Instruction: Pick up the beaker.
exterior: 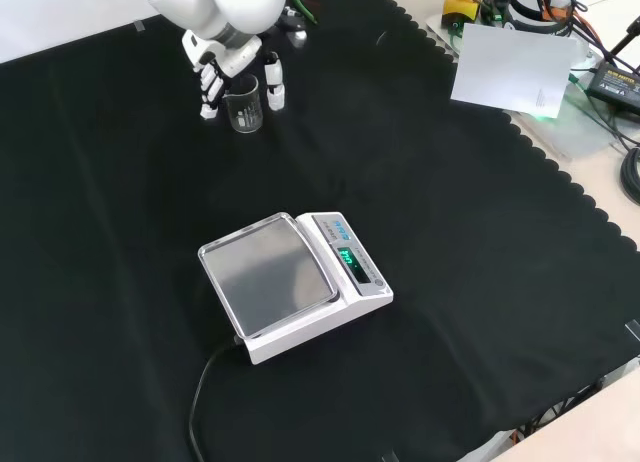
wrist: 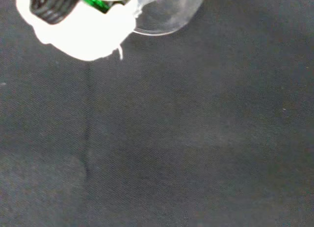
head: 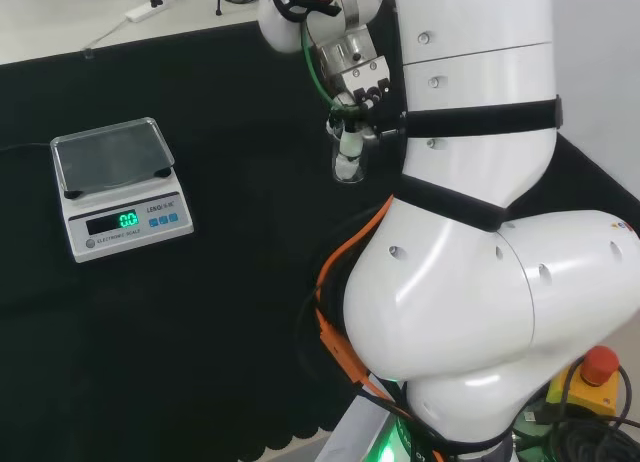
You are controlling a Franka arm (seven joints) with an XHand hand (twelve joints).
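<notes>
Fingers (exterior: 209, 82) open round clear beaker (exterior: 244, 110); beaker markings unreadable; scale (exterior: 290, 282) well apart.

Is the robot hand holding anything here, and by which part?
The robot hand has fingers on both sides of the small clear glass beaker, at its upper wall.

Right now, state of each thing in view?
beaker: upright, clear, looks empty, between the fingers
hand: fingers on both sides of the beaker, still open round it
scale: display lit, pan bare
emergency stop button: red cap up, not pressed as far as I can tell
</notes>
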